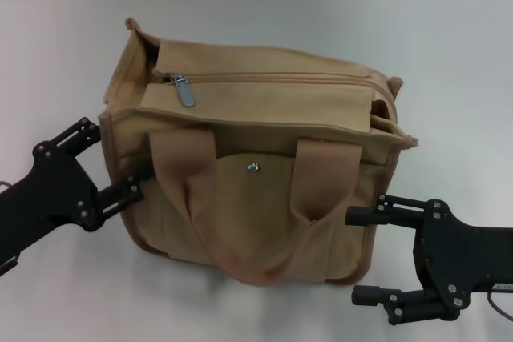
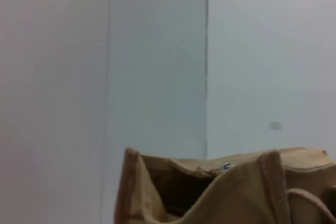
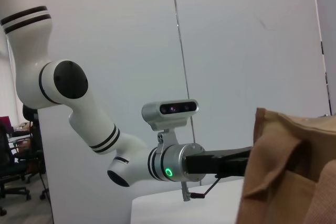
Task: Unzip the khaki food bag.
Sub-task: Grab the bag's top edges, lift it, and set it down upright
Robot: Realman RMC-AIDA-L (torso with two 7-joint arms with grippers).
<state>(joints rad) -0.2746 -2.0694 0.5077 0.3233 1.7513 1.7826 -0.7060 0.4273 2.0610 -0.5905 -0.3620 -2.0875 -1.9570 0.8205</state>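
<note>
My left tool, black and two-fingered, is pressed against the near left side wall of the boxy tan canvas khaki food bag; one finger reaches over the left end of the front panel, and whether the tool is clenched on the cloth or merely resting against it I cannot tell. My right tool, also black, hangs released just off the bag's near right corner, its two fingers spread wide: the upper one touches or nearly touches the front panel, the lower one sits apart from the brown-piped base, above the white bench.

The bag stands upright on the bench between my two tools, with its two webbing loop handles folded down over the front pocket, where a small metal snap shows. Above and beyond my left tool, the silver zipper pull lies at the end of the top zipper nearest that tool. From there the zipper track runs shut across the lid toward the side of my right tool.

In my judgement the task is at its start: the bag is being braced, neither tool has reached the pull, and the whole length of the zipper is left to open.
</note>
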